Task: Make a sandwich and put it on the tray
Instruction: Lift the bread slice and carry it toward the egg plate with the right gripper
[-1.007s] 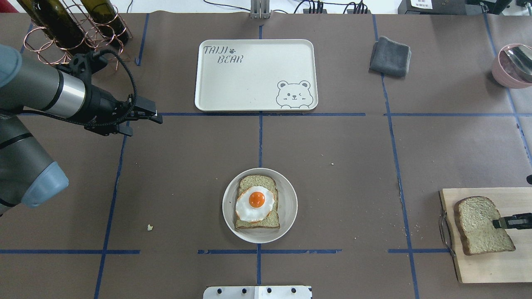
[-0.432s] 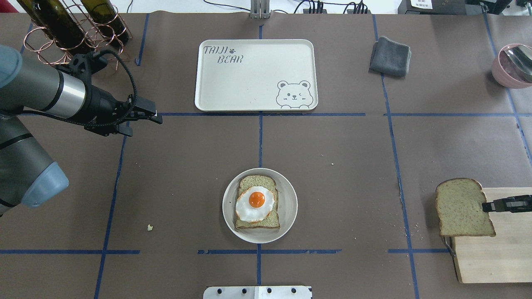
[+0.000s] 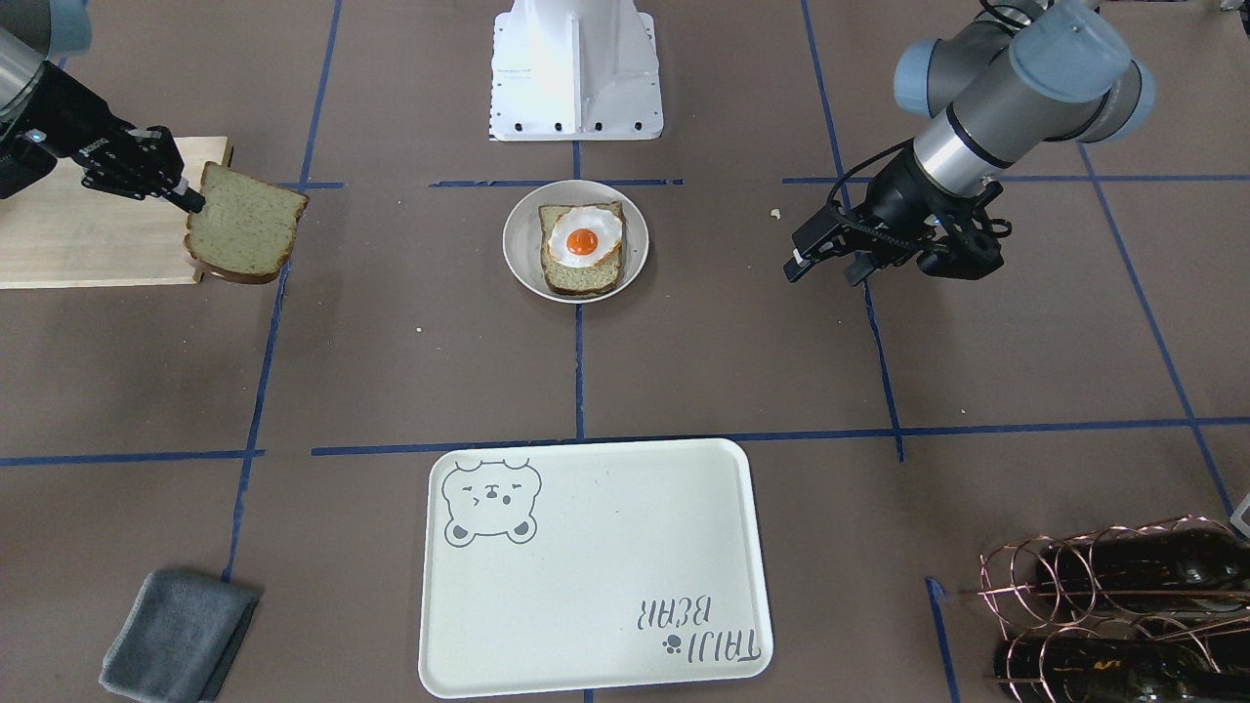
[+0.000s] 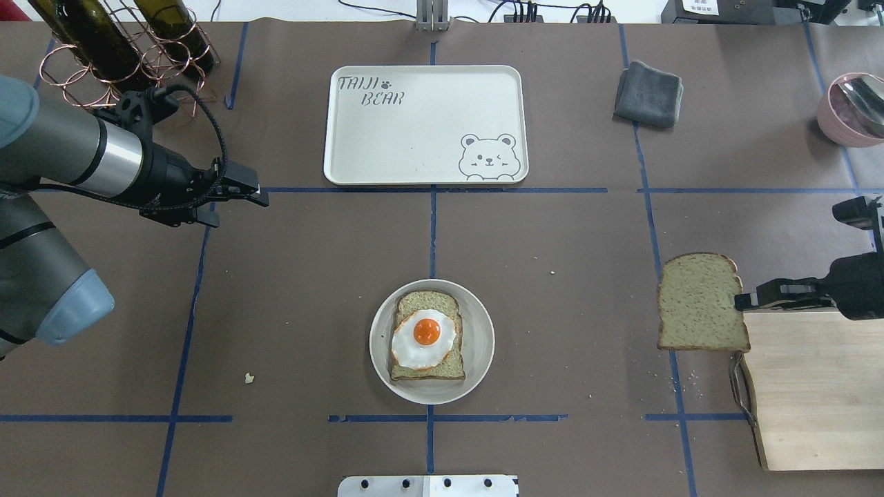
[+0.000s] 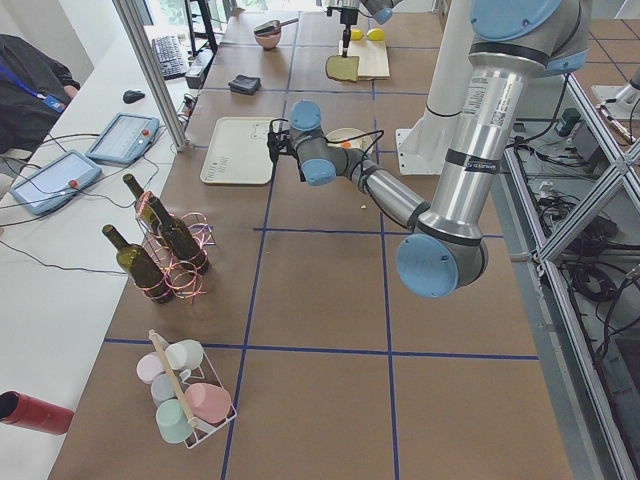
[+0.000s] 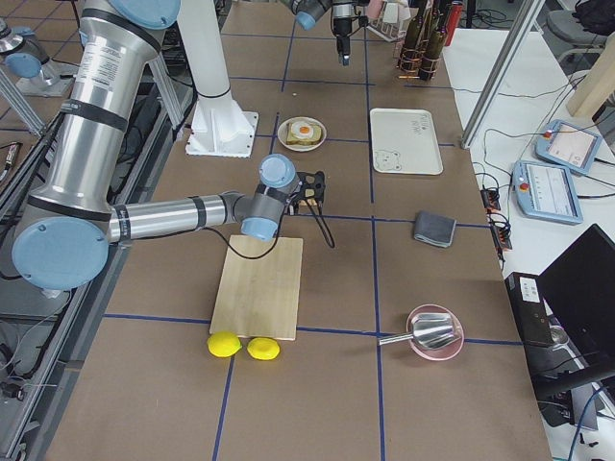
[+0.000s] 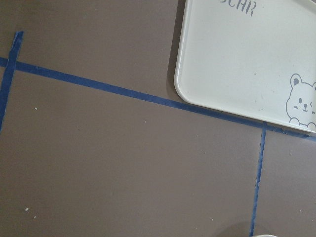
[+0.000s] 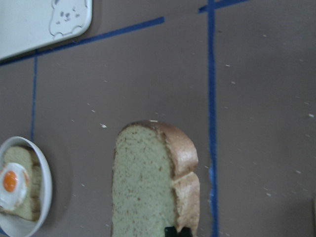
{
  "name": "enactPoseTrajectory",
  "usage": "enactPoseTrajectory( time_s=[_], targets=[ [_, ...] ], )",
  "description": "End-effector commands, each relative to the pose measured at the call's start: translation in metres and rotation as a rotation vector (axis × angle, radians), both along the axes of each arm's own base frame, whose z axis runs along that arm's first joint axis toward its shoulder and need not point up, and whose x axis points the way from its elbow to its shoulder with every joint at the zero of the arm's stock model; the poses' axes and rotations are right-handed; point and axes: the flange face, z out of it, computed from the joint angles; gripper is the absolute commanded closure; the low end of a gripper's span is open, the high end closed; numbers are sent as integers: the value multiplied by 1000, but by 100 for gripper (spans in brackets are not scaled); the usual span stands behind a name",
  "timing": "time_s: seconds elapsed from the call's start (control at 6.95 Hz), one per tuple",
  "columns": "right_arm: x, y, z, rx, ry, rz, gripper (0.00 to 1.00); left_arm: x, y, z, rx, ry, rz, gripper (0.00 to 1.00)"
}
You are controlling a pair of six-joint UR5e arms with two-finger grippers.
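Note:
My right gripper (image 4: 742, 301) is shut on the edge of one bread slice (image 4: 701, 304) and holds it in the air just past the left corner of the wooden cutting board (image 4: 815, 386). The slice also shows in the front view (image 3: 239, 234) and in the right wrist view (image 8: 148, 187). The other bread slice (image 4: 423, 301) lies on a round white plate (image 4: 476, 324) with the fried egg (image 4: 425, 338) on top of it. The cream bear tray (image 4: 425, 124) is bare, at the far centre. My left gripper (image 4: 242, 209) is open and empty, left of the tray.
A folded grey cloth (image 4: 649, 93) lies right of the tray. A pink bowl with a metal scoop (image 4: 853, 110) is at the far right. A copper rack with wine bottles (image 4: 117, 48) stands far left. Two lemons (image 6: 240, 346) lie beyond the board.
My right gripper has lifted the bread slice off the cutting board and carried it left and farther up the table. The left arm has not moved.

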Motion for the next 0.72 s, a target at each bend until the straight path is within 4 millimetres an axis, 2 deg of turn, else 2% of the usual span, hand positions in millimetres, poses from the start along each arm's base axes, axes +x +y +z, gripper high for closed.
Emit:
enactPoseTrajectory(
  time_s=[0.0,0.14,0.29,0.43,0.58],
  targets=[
    [-57,-27,-83,-53,-150,-7,100,-1,0,2,-3,-3,-3,0],
    [-101,-26,-111,-43,-188,-34,100,0,-1,3,-5,-5,-3,0],
    [-150,-2,-123,-20,-197,-26,100,0,-1,3,-6,-6,-5,0],
    [-188,24,-127,-10,-193,-17,100,1,-1,4,-7,-7,-3,0],
    [-223,40,-138,3,-197,3,100,1,-1,6,-10,-8,-2,0]
  ],
)
